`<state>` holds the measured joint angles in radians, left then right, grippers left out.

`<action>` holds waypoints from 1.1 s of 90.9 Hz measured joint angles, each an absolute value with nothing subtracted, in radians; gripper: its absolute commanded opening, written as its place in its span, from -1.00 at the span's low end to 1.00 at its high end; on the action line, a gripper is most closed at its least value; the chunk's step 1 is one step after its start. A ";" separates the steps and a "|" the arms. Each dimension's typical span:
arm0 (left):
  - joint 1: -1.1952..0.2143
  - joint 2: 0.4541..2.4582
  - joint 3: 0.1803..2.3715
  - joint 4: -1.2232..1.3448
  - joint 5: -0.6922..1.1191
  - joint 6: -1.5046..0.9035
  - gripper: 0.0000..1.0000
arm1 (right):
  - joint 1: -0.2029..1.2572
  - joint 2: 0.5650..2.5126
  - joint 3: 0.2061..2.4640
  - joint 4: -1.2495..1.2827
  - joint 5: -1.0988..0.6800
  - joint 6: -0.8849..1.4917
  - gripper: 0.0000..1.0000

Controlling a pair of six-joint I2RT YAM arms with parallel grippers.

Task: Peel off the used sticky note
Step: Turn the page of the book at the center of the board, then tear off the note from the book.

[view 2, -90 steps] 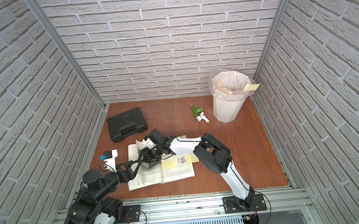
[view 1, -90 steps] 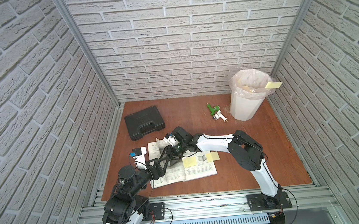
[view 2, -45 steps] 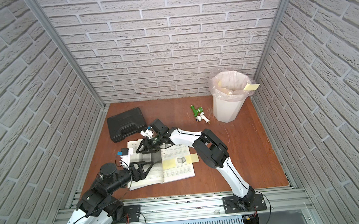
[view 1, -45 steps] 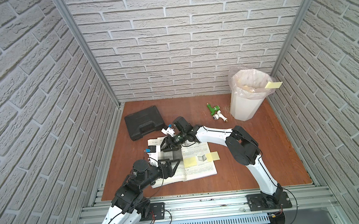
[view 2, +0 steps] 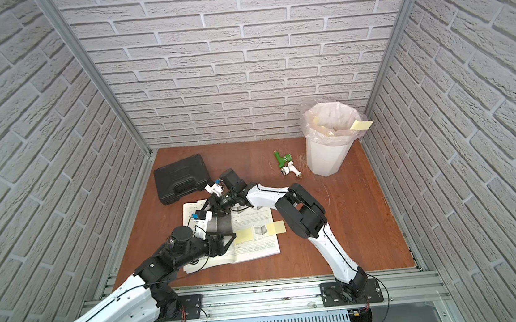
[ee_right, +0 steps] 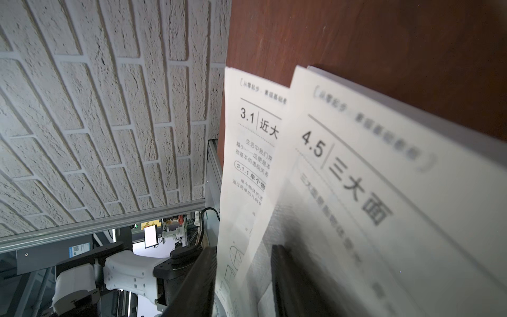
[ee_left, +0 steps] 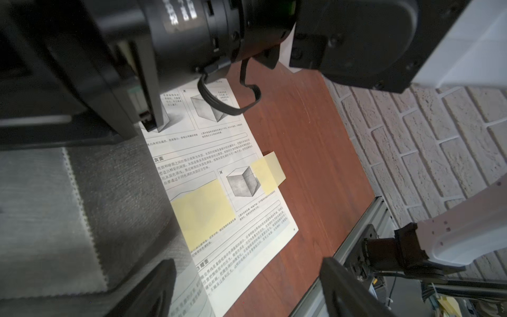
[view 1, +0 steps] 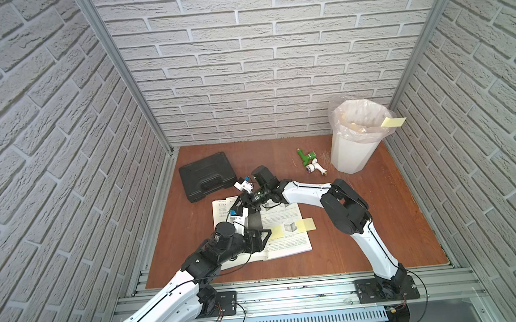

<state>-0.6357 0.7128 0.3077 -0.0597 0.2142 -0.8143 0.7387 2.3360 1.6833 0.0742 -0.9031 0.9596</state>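
Brick-patterned walls close round a reddish wood-grain surface (view 1: pixel 401 219), where an open book (view 1: pixel 287 246) lies towards the front left corner. Two pale yellow sticky notes sit flat on its right page: a large note (ee_left: pixel 204 211) wholly on the print and a small note (ee_left: pixel 269 173) overhanging the page's edge. Which is the used one I can't tell. Just beside the large note hangs the left pincer (ee_left: pixel 247 277), jaws wide apart. At the book's far corner the right pincer (ee_right: pixel 242 282) straddles a thin matt page; whether it has clamped, I cannot tell. I'd pinch a free flap and peel low and slowly, with the page pinned.
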 measured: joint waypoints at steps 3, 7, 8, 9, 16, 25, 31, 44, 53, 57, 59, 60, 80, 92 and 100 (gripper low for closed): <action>-0.644 0.745 0.308 -0.046 0.208 -0.814 0.69 | 0.739 2.342 1.676 0.097 -0.905 0.978 -0.25; -0.654 0.790 0.309 -0.030 0.198 -0.815 0.67 | 0.739 2.350 1.670 0.123 -0.908 1.000 -0.25; -0.656 0.803 0.309 -0.027 0.197 -0.814 0.66 | 0.739 2.352 1.669 0.129 -0.909 1.007 -0.26; -0.657 0.813 0.310 -0.025 0.194 -0.815 0.66 | 0.739 2.353 1.668 0.134 -0.909 1.011 -0.26; -0.666 0.879 0.313 -0.015 0.182 -0.817 0.64 | 0.739 2.360 1.660 0.158 -0.912 1.035 -0.26; -0.669 0.946 0.329 -0.009 0.168 -0.822 0.61 | 0.741 2.361 1.658 0.172 -0.913 1.049 -0.27; -0.670 0.974 0.340 -0.010 0.155 -0.830 0.60 | 0.741 2.361 1.658 0.176 -0.910 1.053 -0.27; -0.672 0.981 0.344 -0.023 0.125 -0.843 0.58 | 0.741 2.358 1.658 0.158 -0.884 1.039 -0.25; -0.672 0.964 0.343 -0.043 0.108 -0.855 0.57 | 0.741 2.343 1.658 0.112 -0.854 1.018 -0.21; -0.672 0.954 0.340 -0.053 0.102 -0.858 0.57 | 0.741 2.329 1.658 0.093 -0.838 1.006 -0.18; -0.672 0.951 0.339 -0.057 0.099 -0.860 0.57 | 0.739 2.320 1.658 0.080 -0.827 1.000 -0.17; -0.672 0.950 0.338 -0.058 0.097 -0.861 0.57 | 0.739 2.316 1.658 0.075 -0.824 0.997 -0.16; -0.672 0.945 0.304 -0.083 0.076 -0.870 0.57 | 0.720 2.148 1.601 0.015 -0.723 0.943 -0.07; -0.672 0.945 0.290 -0.092 0.063 -0.876 0.57 | 0.693 2.036 1.528 0.003 -0.662 0.916 -0.05; -0.671 0.945 0.288 -0.096 0.059 -0.877 0.57 | 0.675 1.967 1.468 -0.020 -0.624 0.891 -0.03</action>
